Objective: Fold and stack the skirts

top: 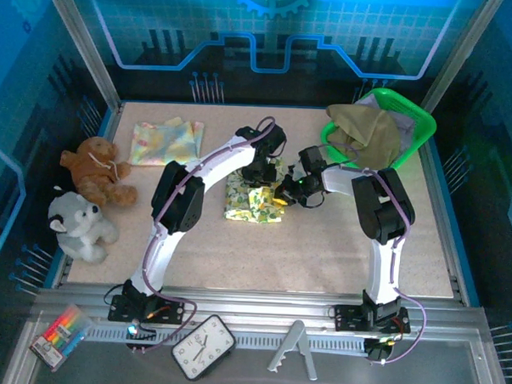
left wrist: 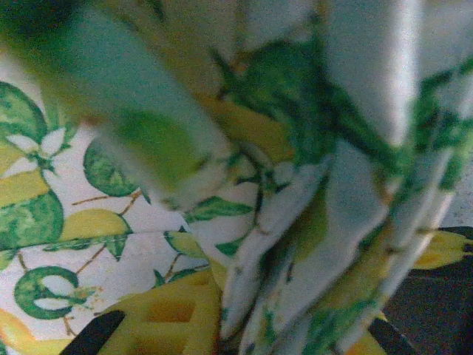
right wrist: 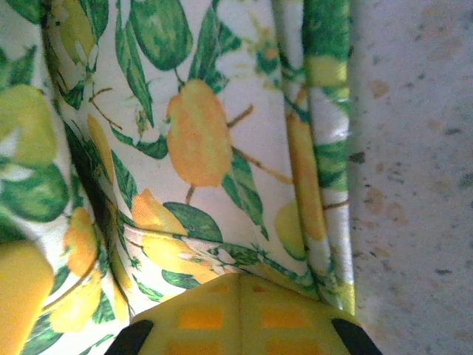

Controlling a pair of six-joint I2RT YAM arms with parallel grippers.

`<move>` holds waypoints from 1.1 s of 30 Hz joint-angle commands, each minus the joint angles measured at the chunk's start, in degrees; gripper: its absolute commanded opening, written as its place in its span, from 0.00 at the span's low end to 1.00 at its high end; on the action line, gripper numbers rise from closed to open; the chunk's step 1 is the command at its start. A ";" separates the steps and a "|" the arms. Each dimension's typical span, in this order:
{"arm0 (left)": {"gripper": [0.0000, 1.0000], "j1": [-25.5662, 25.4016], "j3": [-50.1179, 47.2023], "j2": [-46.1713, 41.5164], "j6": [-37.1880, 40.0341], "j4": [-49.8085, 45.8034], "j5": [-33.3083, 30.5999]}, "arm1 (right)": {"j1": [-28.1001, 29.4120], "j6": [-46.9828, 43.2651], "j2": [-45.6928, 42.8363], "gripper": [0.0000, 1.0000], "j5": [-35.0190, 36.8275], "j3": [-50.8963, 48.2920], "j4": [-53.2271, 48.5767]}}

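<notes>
A lemon-print skirt (top: 254, 200) lies bunched in the middle of the table. My left gripper (top: 263, 177) is over its middle. In the left wrist view, folds of the skirt (left wrist: 295, 222) stand between the jaws, which are slightly apart; one yellow pad (left wrist: 159, 322) shows and cloth hides the other. My right gripper (top: 283, 193) is at the skirt's right edge. Its pads (right wrist: 192, 318) meet, with a fold of the skirt (right wrist: 199, 140) drawn in at the tips (right wrist: 240, 279). An olive-khaki skirt (top: 365, 129) is heaped in the basket, with a bit of lavender-grey cloth (top: 407, 120) beside it.
The green plastic basket (top: 422, 123) stands at the back right. A folded pale pastel-print cloth (top: 166, 141) lies at the back left. A brown plush toy (top: 95, 172) and a grey-white one (top: 80, 227) sit along the left edge. Bare tabletop (right wrist: 414, 185) lies right of the skirt.
</notes>
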 commanded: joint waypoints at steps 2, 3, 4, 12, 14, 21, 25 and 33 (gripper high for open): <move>0.24 0.35 -1.25 1.98 -0.16 0.36 1.30 | 0.54 1.28 2.34 0.00 5.80 -2.77 -3.14; 0.25 0.32 -1.25 1.92 -0.28 0.76 1.94 | 0.48 1.51 2.02 0.00 5.86 -2.78 -3.04; 0.25 0.40 -1.25 1.76 -0.36 1.36 2.74 | 0.50 1.70 1.62 0.00 5.88 -2.86 -2.88; 0.48 1.48 2.06 0.62 -0.40 2.59 6.13 | 0.10 2.33 -2.18 0.00 7.38 -2.89 -2.53; 0.57 2.39 1.64 -1.64 -0.41 2.64 7.18 | -0.24 2.30 -3.98 0.00 8.00 -3.00 -2.90; 0.85 7.09 -12.09 -16.08 0.60 16.45 15.12 | -0.73 2.54 -16.28 0.07 20.56 -6.17 -6.99; 0.91 11.44 -13.84 -14.67 1.52 18.57 19.43 | 0.65 3.18 -23.66 0.06 24.90 -9.32 -4.03; 0.99 13.89 -7.66 -6.02 3.35 22.18 30.02 | 8.08 -2.86 -18.00 0.04 13.91 -1.40 -1.65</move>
